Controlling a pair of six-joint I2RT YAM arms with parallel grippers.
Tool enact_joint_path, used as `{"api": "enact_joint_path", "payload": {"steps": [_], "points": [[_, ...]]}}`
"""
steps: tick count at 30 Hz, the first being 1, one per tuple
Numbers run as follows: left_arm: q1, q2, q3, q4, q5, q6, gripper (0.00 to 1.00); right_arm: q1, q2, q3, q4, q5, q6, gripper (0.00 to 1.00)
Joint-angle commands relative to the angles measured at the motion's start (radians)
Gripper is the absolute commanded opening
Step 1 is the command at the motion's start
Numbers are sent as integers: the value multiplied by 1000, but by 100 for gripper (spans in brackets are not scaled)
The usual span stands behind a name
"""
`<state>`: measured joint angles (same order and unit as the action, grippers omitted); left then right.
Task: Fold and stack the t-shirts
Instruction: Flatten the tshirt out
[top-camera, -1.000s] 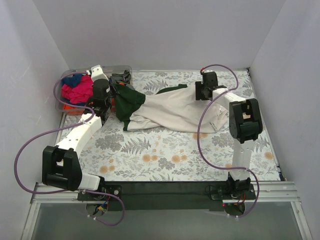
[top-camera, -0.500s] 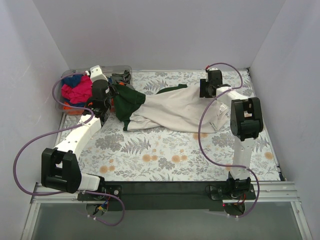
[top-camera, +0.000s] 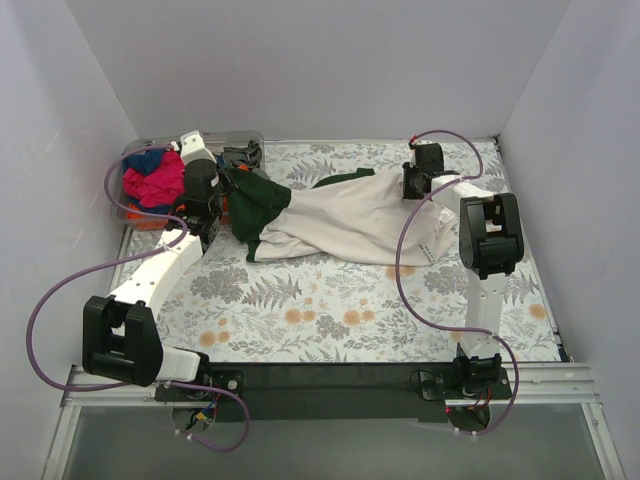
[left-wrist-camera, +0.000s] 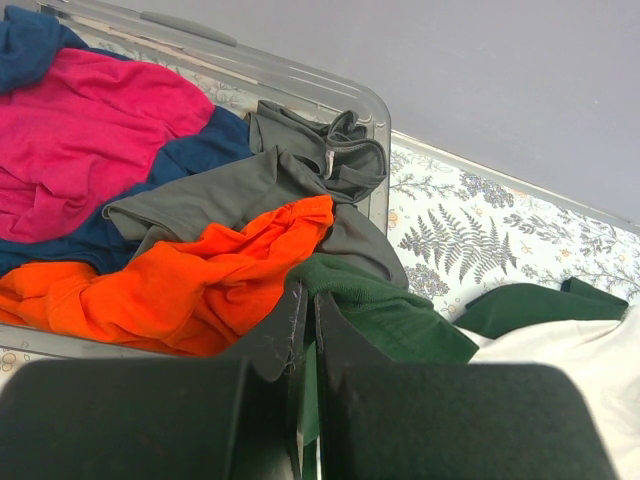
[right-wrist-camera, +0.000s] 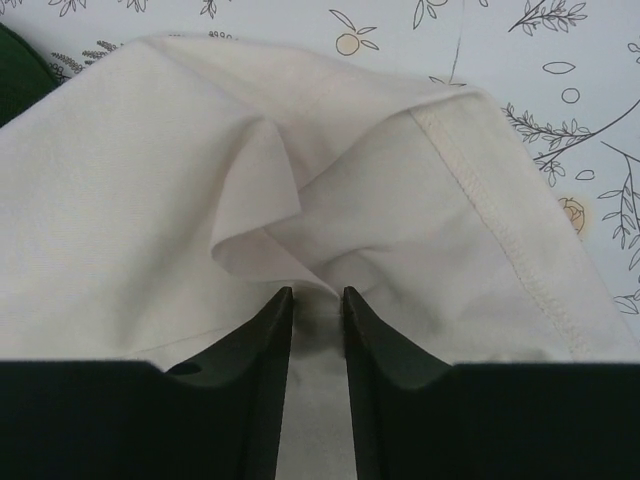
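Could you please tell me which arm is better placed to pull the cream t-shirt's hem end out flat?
Right. The right fingers pinch a fold of the cream t-shirt beside its stitched hem; the left fingers are at the dark green sleeve, next to the bin.

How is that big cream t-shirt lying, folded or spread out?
Spread out, not folded: the cream t-shirt lies stretched and wrinkled across the table, the left gripper pinching its green end, the right gripper its cream end.

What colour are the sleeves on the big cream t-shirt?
Dark green; the cream t-shirt has a sleeve that shows best in the top external view.
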<state>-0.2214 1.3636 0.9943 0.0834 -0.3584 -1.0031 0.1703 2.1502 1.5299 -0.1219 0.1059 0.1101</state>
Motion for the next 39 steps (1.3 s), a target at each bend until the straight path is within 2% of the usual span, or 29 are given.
{"api": "enact_joint_path", "payload": {"steps": [1,5,10,13,23,30,35,39], "points": [[5,-14,-5,15,-7,3,0,-3,-41,18,28,-8,5,22],[5,-11,-5,15,-7,3,0,-3,-76,1,34,-5,0,1],[5,-14,-5,12,-8,4,0,-5,-134,-43,34,11,2,1],[7,-20,-6,12,-14,4,0,-3,-225,-103,36,38,5,1],[10,-90,-45,62,-43,1,0,-3,-642,-321,70,127,5,1],[10,-172,-34,88,-80,21,0,-3,-917,-389,87,181,-12,1],[10,-236,7,105,45,43,0,-5,-1099,-361,80,251,-61,1],[8,-273,96,102,134,43,0,-3,-1155,-268,47,285,-109,1]]}}
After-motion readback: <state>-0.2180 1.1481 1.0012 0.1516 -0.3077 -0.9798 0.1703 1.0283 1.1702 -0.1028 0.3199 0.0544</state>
